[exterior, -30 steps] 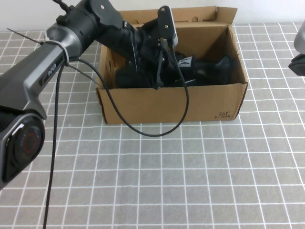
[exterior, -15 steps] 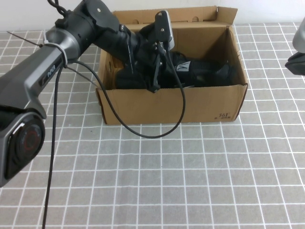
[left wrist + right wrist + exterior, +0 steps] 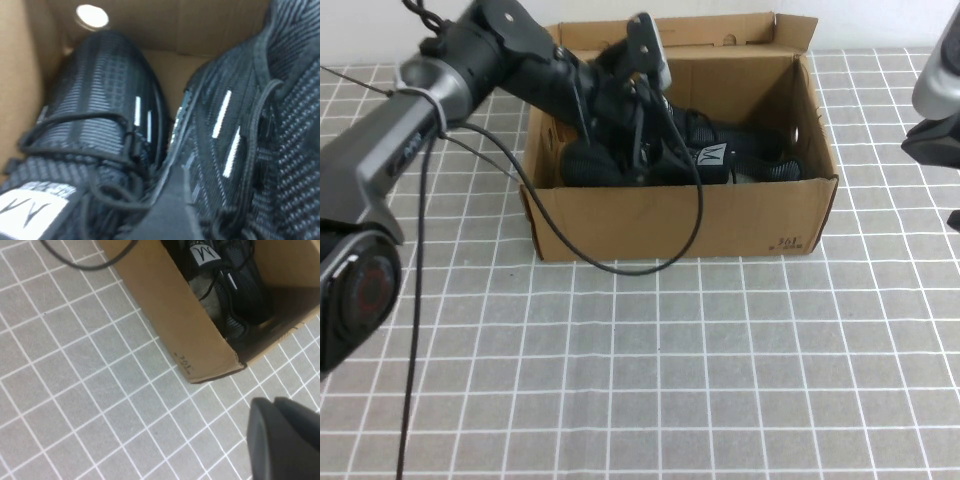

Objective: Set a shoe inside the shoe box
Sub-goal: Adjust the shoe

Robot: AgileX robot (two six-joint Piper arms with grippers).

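The brown shoe box stands open at the table's far middle. Two black sneakers lie side by side in it. The shoe with the white tongue tag lies near the front wall, also seen as the tagged shoe and shoe. My left gripper reaches down into the box over the heels. One finger shows between the two shoes, the jaws stand wide, and the left gripper clamps nothing. My right gripper hangs shut and empty beyond the box's right corner.
The second sneaker lies against the tagged one, toward the back wall. The box's flap lid stands up at the back. The left arm's cable loops down over the box's front wall onto the grey tiled table.
The tagged shoe has sunk lower into the box, toward the front wall. My left gripper stayed at the same height and its jaws have spread. The right arm has edged further into view.
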